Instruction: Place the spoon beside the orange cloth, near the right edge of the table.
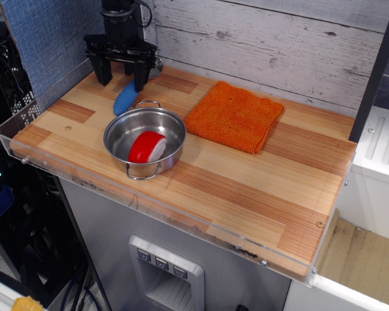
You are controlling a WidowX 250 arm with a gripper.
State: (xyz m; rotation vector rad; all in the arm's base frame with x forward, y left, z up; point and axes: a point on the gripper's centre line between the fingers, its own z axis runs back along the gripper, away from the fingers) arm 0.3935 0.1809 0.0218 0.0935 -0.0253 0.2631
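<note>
While the grasp is being prepared, nothing of the placement is being shown as done.
Gripper: the black gripper [122, 72] is being held with its two fingers spread apart, straddling the upper part of the spoon at the back left of the table; nothing is being pinched, as far as can be seen.
Spoon: the spoon [125, 98] is being left flat on the wood at the back left, its blue handle showing below the fingers, its metal bowl mostly hidden behind them; contact with the fingers cannot be told.
Pot: the steel pot [144, 139], with a red-and-white object [147, 148] inside, is being left just in front of the handle.
Orange cloth: the orange cloth [235, 115] is being left spread at the back middle, well apart from the spoon.
Table: the table [292, 194] is showing bare wood right of the cloth.
Remaining: closing, lifting, carrying rightward and setting down are judged as all being left to do.
</note>
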